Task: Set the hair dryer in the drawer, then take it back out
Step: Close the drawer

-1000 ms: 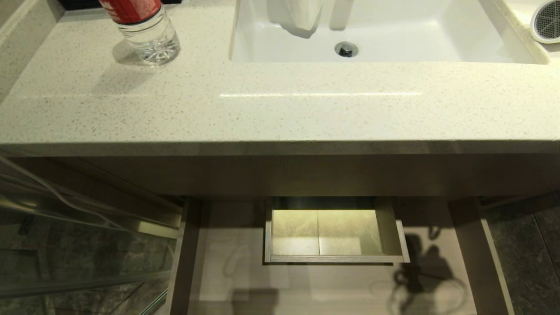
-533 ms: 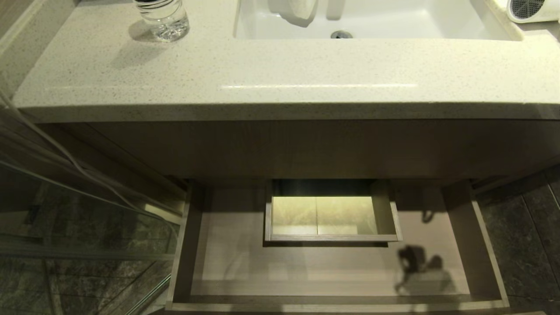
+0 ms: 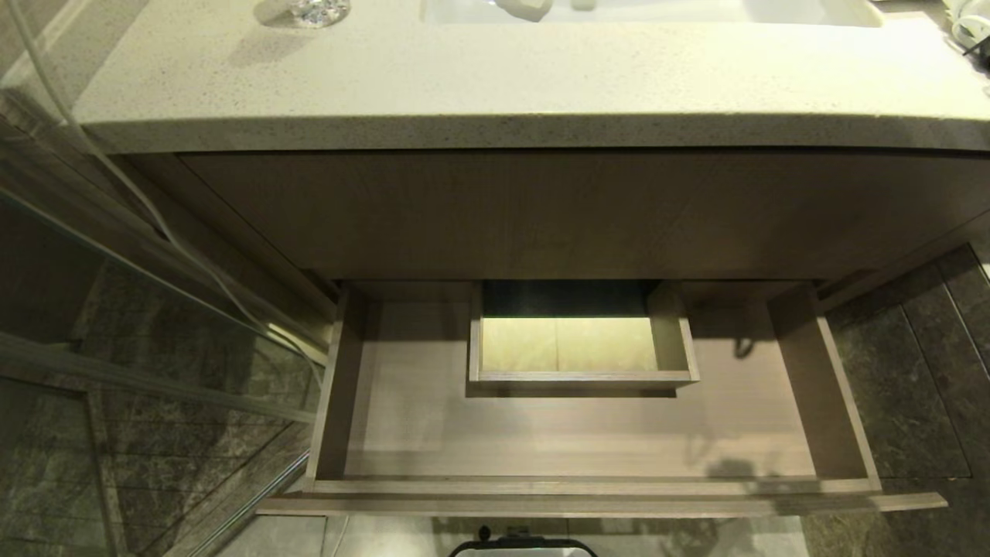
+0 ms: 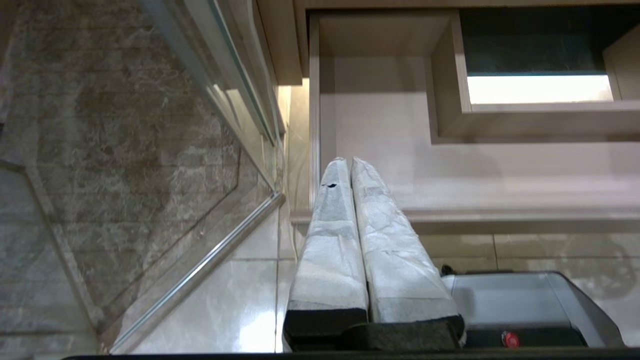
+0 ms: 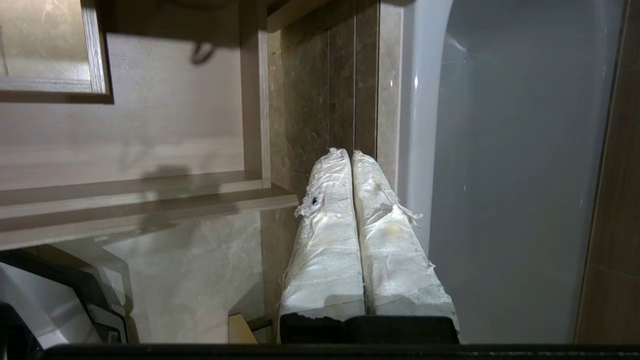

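The drawer (image 3: 595,487) is pulled wide open under the vanity, and its light wood floor is bare. A boxed cut-out (image 3: 580,379) sits at its mid-back. Of the hair dryer only a loop of white cord with a black tie (image 3: 971,31) shows, on the counter's far right corner. Neither gripper appears in the head view. My left gripper (image 4: 348,161) is shut on nothing, near the front left corner of the drawer (image 4: 400,170). My right gripper (image 5: 348,152) is shut and empty, outside the right side of the drawer (image 5: 150,145), over dark floor tile.
A speckled counter (image 3: 541,70) overhangs the drawer, with the sink (image 3: 657,9) and a bottle's base (image 3: 317,9) at its far edge. A glass panel (image 3: 116,348) stands to the left and dark floor tiles (image 3: 913,387) lie to the right. My base (image 3: 526,545) is below the drawer front.
The whole head view has shifted: the counter has slid up the picture and the drawer's front edge has come into view. The hair dryer's barrel has left the top right corner.
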